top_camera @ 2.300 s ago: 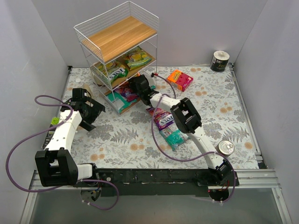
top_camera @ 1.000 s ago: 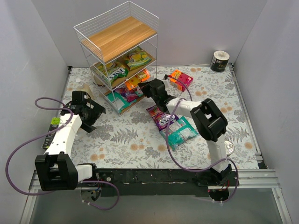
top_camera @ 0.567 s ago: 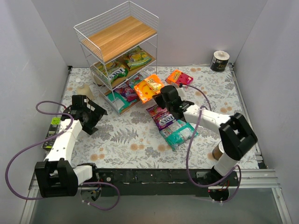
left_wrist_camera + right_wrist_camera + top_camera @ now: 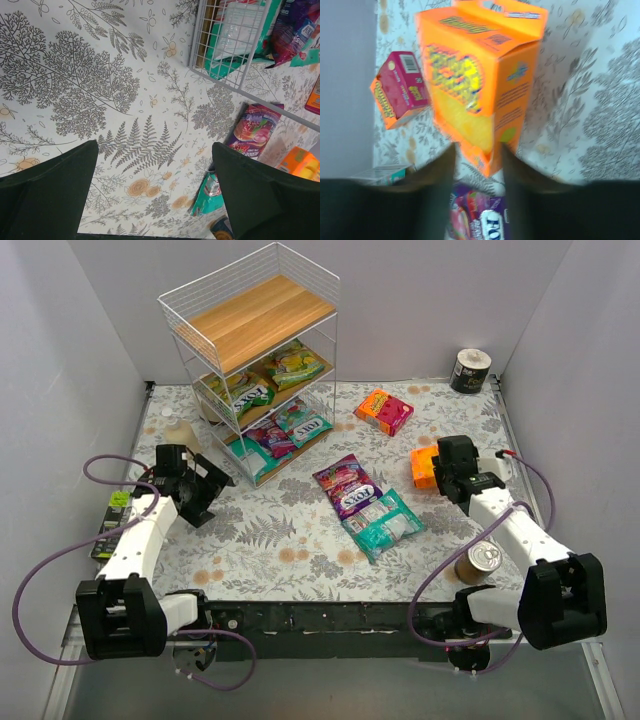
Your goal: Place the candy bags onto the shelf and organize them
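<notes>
Two candy bags (image 4: 347, 487) lie loose on the worktop (image 4: 270, 540) in front of the shelf (image 4: 255, 320). The purple one is nearer the shelf's bottom tier, and the teal bag (image 4: 386, 526) touches its end on the side away from the shelf.

The right tool (image 4: 440, 470) is well to the shelf's right and is clamped on an orange box (image 4: 480, 85), which is no candy bag. The step in hand looks like parking that box. It would do best to set the box down well right of the shelf, near the pink-and-orange box (image 4: 385, 410). It should stay off both loose bags and away from the can (image 4: 480, 562). Letting go only once the box rests flat should stop it toppling onto the purple bag.

The left tool (image 4: 152, 150) hangs just left of the shelf's front, spread wide and holding nothing.

On the shelf, the top tier shows only bare wood. The middle tier carries two yellow-green bags (image 4: 245, 393). The bottom tier holds purple, teal and one more printed bag side by side, so the loose pair probably belongs higher up.
</notes>
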Robot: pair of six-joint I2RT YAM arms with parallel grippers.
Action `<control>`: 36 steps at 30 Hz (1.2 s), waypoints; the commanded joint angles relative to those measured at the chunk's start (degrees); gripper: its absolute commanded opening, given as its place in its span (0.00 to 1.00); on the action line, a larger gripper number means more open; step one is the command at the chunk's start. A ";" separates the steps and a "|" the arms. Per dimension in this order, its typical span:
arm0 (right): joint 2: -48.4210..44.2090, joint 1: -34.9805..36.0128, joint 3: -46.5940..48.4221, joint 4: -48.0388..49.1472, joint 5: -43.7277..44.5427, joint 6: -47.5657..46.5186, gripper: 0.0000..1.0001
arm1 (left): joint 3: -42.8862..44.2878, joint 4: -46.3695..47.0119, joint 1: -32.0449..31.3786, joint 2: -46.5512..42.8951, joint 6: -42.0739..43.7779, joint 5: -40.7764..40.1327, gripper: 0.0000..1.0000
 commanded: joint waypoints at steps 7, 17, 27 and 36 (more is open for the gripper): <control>-1.77 -6.11 5.09 -2.04 -11.21 -25.44 0.91 | -3.35 1.73 -0.28 1.39 0.93 3.28 0.98; 8.32 -6.99 7.98 -6.78 -28.55 -49.81 0.79 | -10.91 5.24 -0.28 -0.19 2.07 12.33 0.98; 18.26 -6.73 3.78 -1.78 -41.81 -57.04 0.68 | -15.31 8.14 -3.43 0.34 2.69 17.26 0.96; 14.14 -1.20 -6.42 0.94 -46.12 -50.37 0.63 | -17.25 9.11 -8.36 0.78 1.64 18.23 0.95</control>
